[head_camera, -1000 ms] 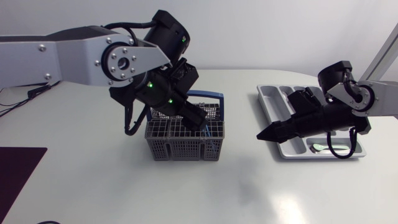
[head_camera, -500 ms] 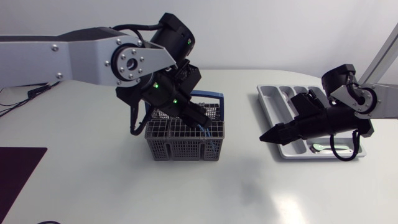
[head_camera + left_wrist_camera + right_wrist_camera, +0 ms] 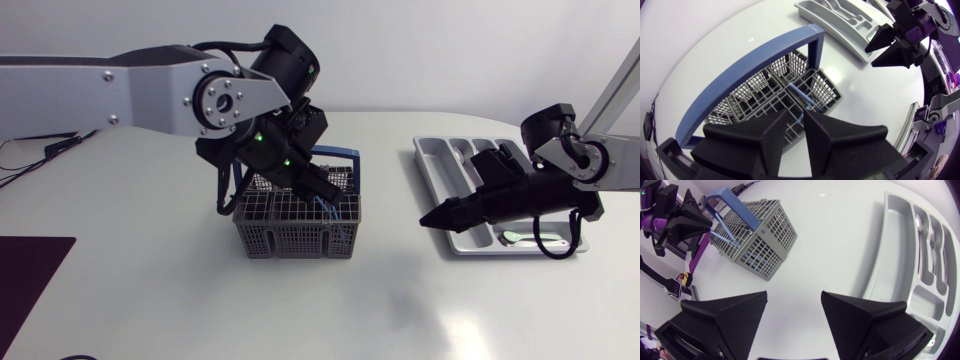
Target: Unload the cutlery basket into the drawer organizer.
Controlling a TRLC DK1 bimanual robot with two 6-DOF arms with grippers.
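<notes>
The grey wire cutlery basket [image 3: 295, 228] with a blue bail handle [image 3: 338, 156] stands mid-table. My left gripper [image 3: 325, 195] reaches down over its right-hand compartment, fingers drawn close on a blue-handled utensil [image 3: 802, 97] that stands between the fingertips [image 3: 777, 131]. The grey drawer organizer [image 3: 436, 165] lies at the right. My right gripper [image 3: 428, 218] hovers open and empty over the table by the organizer's near left corner, pointing toward the basket. From the right wrist view the gripper [image 3: 792, 305] looks across to the basket [image 3: 757, 237] and the organizer [image 3: 885, 255].
A spoon [image 3: 520, 237] lies in the organizer's front compartment, and a fork [image 3: 932, 235] and another spoon [image 3: 917, 222] lie in the long slots. A dark mat [image 3: 25, 285] sits at the table's front left. Bare tabletop [image 3: 390, 290] separates basket and organizer.
My left gripper has slid slightly right and lower over the basket and its fingers have closed in on the blue handle. The right arm has barely moved.
</notes>
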